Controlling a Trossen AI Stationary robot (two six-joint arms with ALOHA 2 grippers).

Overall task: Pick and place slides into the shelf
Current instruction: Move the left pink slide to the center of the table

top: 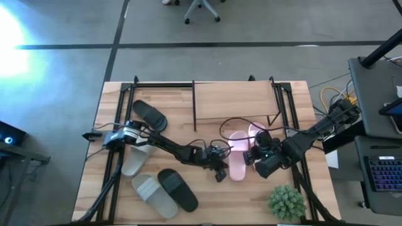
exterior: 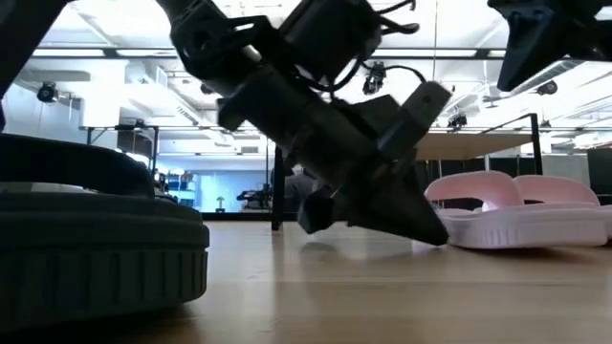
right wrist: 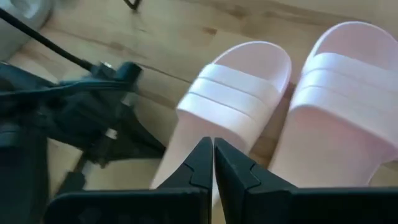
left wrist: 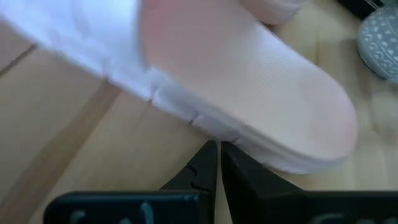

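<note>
Though set side by side, not level with each other: pink pair on the tabletop (top: pixel 207 129), just in front of the shelf (top: pixel 232 100), long axes running from the near edge toward it, toes at the shelf, heels nearest.

Pink slide (top: pixel 237 160) open to view from above along its whole length. Second pink slide (top: pixel 256 133) farther back, half hidden under the right gripper (top: pixel 251 156), heel covered.

Left gripper (top: pixel 221 176) low beside the first heel, tip down at the wood in the low view (exterior: pixel 435 234). Jaws pressed together, holding nothing, just short of the sole's side (left wrist: pixel 217 149). Right gripper hovering over the first slide's footbed, jaws likewise closed and empty (right wrist: pixel 213 146).

Broad moulded straps of three raised bands; fine woven-looking grain on the footbed; notched pale side wall; rounded heel.

Well apart on the left: black slide (top: pixel 149 115); grey slide (top: pixel 135 162), partly under the left arm; second grey slide (top: pixel 152 190) touching second black slide (top: pixel 179 189), both slanted. In the low view, a dark ribbed sole edge in the foreground, cut off at the left.
</note>
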